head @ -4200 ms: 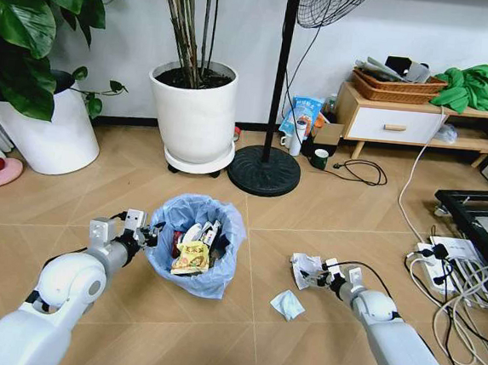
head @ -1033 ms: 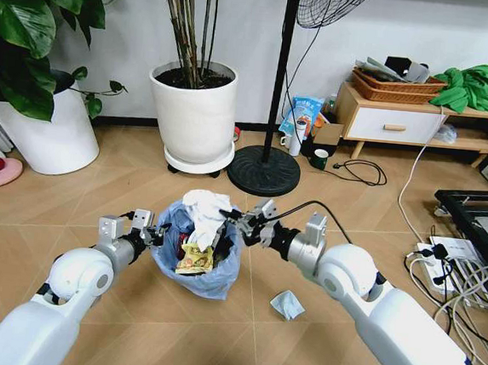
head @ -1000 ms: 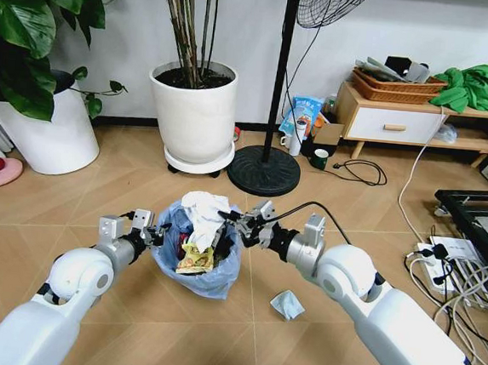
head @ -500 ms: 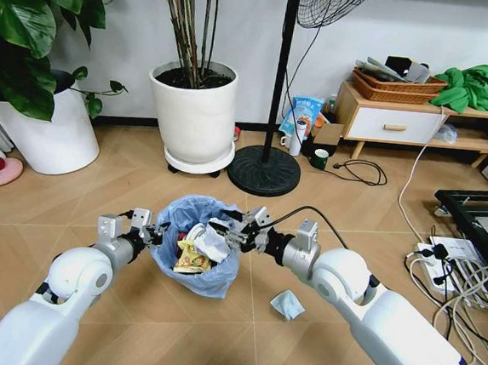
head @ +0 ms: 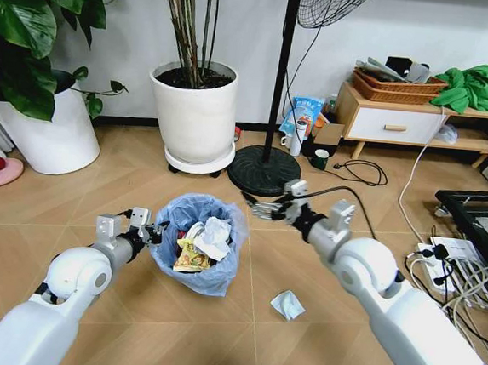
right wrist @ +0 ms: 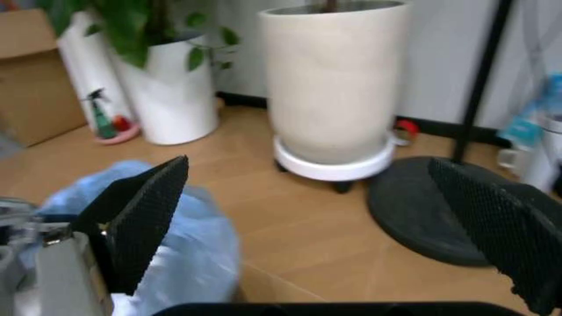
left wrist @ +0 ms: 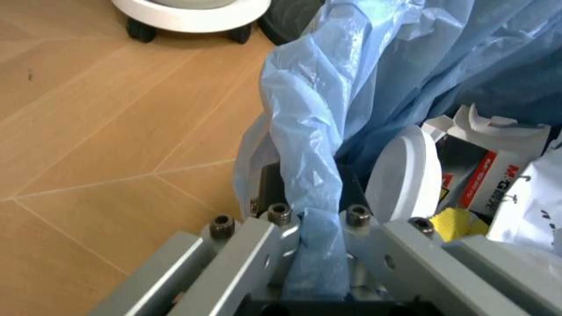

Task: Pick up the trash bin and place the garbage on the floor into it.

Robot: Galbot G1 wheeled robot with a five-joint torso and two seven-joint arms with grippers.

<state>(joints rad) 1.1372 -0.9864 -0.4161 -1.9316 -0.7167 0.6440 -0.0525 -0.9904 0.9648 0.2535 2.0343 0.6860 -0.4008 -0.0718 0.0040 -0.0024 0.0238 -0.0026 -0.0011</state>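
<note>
Since half a second ago the right gripper (head: 269, 209) has lifted up and away from the trash bin (head: 197, 245); its jaws are spread and empty, and the crumpled white tissue (head: 215, 236) it carried lies in the bin on the other wrappers. Toward the robot and slightly to that gripper's right, one more tissue (head: 287, 304) lies on the floor (head: 316, 334), much nearer the right arm. The left gripper (head: 148, 234) stays clamped on the bin's blue-bagged rim (left wrist: 307, 197), the bin standing between the arms.
</note>
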